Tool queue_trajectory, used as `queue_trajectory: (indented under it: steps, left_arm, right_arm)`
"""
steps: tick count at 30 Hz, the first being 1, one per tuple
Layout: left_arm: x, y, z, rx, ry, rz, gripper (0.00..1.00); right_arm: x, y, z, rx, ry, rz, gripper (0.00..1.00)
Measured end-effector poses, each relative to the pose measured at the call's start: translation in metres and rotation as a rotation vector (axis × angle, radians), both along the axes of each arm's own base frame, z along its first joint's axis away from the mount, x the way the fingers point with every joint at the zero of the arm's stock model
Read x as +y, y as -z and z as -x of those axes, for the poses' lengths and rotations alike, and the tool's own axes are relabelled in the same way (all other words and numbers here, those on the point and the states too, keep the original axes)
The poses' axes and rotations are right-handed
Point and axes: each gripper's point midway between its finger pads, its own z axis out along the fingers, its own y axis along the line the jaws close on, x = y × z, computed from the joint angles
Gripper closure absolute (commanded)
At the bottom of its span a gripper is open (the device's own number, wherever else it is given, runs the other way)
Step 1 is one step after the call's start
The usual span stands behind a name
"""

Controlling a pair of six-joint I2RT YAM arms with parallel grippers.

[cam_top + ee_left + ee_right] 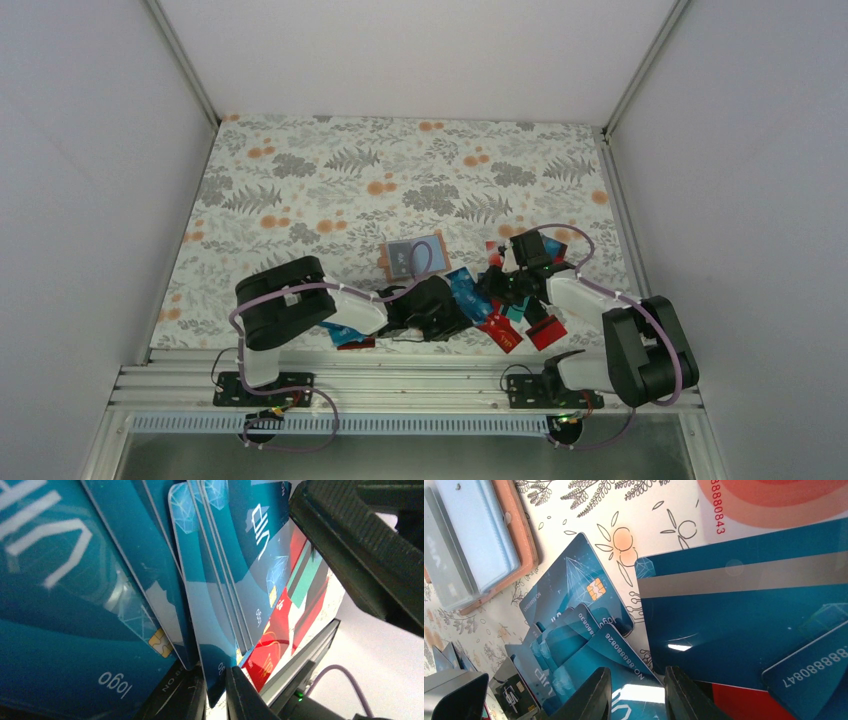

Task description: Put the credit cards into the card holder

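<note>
Currently, at the left of the overhead view, the left arm [300, 305] lies low along the near edge of the floral tablecloth [330, 180], with its wrist pointing toward 3 o'clock. The left gripper [452, 308] sits in the pile of credit cards [512, 314]. In the left wrist view its jaws stand close together and clamp the lower edge of one blue card [207, 630], which rises edge-on out of the narrow gap. More blue cards fan out on both sides of it, touching one another. A red card [267, 652] shows behind them at 4 o'clock.

The card holder [526, 540] lies open and flat on the cloth at 11 o'clock from the left gripper, near it but apart from the pile. Its tan-pink rim frames grey-blue pockets. A card sits in a pocket.

The pile spreads from 4 o'clock of the holder toward the right arm. It is mostly blue and teal cards, overlapping, with two red ones at its near edge. A black card marked VIP [516, 697] lies at 8 o'clock in the right wrist view.

The right gripper [639, 690] hangs over the far part of the pile, at 3 o'clock from the holder. Its jaws stand slightly apart. A blue card's face shows in the gap, and nothing is seen clamped between them.
</note>
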Motion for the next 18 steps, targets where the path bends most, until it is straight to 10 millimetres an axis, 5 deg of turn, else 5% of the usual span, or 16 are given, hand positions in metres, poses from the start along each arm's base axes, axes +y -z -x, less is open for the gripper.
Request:
queue_trajectory:
  steps: [11, 18]
  left_arm:
    - [0.000, -0.002, -0.003, -0.014, -0.009, 0.003, 0.98]
    - [0.004, -0.018, -0.002, -0.032, -0.005, 0.003, 0.98]
  right_arm:
    - [0.000, 0.000, 0.000, 0.002, 0.000, -0.002, 0.70]
    - [-0.001, -0.002, 0.004, 0.016, 0.009, -0.001, 0.61]
